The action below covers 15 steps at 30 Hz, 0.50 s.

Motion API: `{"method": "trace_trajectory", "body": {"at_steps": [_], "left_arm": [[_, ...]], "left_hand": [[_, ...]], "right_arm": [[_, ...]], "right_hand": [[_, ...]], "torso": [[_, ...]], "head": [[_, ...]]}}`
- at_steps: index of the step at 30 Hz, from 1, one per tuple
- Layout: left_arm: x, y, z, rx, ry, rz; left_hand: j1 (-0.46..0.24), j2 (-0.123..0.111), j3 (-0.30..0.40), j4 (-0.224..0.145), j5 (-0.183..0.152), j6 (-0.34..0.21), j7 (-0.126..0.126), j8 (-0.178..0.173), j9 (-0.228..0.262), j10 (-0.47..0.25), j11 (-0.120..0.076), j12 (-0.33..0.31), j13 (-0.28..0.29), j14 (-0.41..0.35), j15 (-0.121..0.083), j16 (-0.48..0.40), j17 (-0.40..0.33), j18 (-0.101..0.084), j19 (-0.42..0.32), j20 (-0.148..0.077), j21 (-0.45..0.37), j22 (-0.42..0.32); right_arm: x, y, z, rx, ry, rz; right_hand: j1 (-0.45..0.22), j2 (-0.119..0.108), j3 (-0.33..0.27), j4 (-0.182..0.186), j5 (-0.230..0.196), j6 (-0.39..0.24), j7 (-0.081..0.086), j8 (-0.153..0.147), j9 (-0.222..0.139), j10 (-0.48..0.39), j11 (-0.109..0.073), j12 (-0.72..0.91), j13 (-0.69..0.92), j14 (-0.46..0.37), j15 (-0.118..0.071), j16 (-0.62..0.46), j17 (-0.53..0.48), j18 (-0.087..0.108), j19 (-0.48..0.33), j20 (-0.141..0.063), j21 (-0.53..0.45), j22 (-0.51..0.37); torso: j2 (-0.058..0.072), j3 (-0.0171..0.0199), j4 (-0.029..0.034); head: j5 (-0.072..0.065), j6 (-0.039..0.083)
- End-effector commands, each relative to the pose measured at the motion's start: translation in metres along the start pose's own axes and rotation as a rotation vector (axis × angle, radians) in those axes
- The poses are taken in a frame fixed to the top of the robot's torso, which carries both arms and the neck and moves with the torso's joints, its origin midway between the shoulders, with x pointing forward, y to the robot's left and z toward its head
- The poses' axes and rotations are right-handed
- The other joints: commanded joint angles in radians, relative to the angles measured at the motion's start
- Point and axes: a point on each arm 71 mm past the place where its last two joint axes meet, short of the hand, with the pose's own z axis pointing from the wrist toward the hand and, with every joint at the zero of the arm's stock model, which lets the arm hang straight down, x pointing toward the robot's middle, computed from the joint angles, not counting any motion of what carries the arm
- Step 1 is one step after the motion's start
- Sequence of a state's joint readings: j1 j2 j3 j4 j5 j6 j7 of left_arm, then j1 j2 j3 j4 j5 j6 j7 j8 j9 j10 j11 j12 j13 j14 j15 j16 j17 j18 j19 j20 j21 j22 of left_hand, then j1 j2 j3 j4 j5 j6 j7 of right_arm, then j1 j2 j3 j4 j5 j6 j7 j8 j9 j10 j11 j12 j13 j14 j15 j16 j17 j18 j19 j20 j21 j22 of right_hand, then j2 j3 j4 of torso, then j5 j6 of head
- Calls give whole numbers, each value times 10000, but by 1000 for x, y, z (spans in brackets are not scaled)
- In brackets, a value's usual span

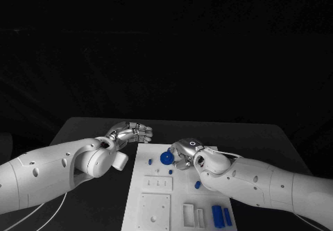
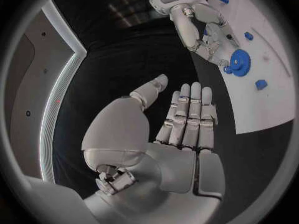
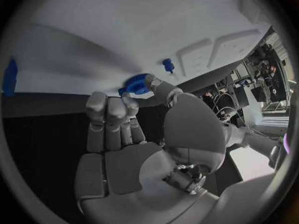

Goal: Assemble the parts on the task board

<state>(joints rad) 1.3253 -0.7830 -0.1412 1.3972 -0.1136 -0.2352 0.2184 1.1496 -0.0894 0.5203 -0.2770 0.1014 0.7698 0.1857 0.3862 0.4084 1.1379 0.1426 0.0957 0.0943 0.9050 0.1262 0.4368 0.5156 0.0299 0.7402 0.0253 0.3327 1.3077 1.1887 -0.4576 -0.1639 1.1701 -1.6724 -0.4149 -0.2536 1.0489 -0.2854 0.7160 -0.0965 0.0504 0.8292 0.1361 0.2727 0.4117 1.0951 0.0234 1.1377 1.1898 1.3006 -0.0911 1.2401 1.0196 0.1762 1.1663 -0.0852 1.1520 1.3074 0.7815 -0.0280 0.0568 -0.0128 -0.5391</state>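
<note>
The white task board (image 1: 182, 195) lies in the middle of the black table. A blue gear (image 1: 166, 158) sits at the board's far end. My right hand (image 1: 186, 153) hovers low over it, and its thumb and a finger pinch the gear (image 3: 138, 84) at its rim, with the other fingers curled beside it. My left hand (image 1: 130, 132) hangs over the bare table just off the board's far left corner. Its fingers (image 2: 187, 117) are straight and side by side, the thumb is apart, and it holds nothing. The left wrist view also shows the gear (image 2: 238, 62) against the right hand (image 2: 199, 30).
Small blue pegs (image 1: 150, 161), (image 1: 170, 171), (image 1: 198, 184) lie scattered on the board. Two long blue pieces (image 1: 218, 215) lie at its near right corner. Rectangular recesses (image 1: 157, 183) mark the board's near half. Black table (image 1: 97, 130) stretches left of the board.
</note>
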Motion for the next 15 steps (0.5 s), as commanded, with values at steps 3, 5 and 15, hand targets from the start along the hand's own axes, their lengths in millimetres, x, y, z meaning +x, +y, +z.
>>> {"method": "trace_trajectory", "body": {"at_steps": [3, 5, 15], "left_arm": [[1, -1, 0, 60, 139, -5], [1, -1, 0, 63, 138, -5], [-1, -1, -1, 68, 99, -1]], "left_hand": [[-96, -9, -42, 14, 53, -40, 43, -55, -17, 19, 15, -51, -13, 50, 20, -52, 12, 202, -82, 20, 62, 209], [-100, -9, -42, 15, 54, -46, 45, -58, -19, 18, 16, -55, -14, 50, 20, -54, 13, 203, -83, 20, 63, 209], [-100, -7, -38, 13, 56, -51, 46, -61, -20, 16, 17, -61, -15, 49, 19, -56, 14, 205, -84, 18, 63, 208]], "right_arm": [[3, -2, -2, -38, 402, 541], [2, -3, -3, -17, 222, 583], [-27, -25, -17, -371, -1348, 2017]], "right_hand": [[-136, 10, -9, 100, 49, 1, 62, 50, 21, -51, 52, -28, 6, 15, 95, -38, 19, 856, -27, -5, -45, 152], [-142, 13, -12, 111, 49, 13, 64, 58, 25, -53, 53, -25, 8, 15, 97, -38, 23, 856, -25, -5, -45, 152], [-36, -13, 47, 116, 114, 89, 83, 104, 45, -34, 68, 14, 21, 14, 108, -38, 52, 856, -5, -23, -49, 154]], "torso": [[3, 16, 1], [6, 13, 4], [-2, 14, -21]], "head": [[-6, 5], [-15, 12], [-51, 42]]}}
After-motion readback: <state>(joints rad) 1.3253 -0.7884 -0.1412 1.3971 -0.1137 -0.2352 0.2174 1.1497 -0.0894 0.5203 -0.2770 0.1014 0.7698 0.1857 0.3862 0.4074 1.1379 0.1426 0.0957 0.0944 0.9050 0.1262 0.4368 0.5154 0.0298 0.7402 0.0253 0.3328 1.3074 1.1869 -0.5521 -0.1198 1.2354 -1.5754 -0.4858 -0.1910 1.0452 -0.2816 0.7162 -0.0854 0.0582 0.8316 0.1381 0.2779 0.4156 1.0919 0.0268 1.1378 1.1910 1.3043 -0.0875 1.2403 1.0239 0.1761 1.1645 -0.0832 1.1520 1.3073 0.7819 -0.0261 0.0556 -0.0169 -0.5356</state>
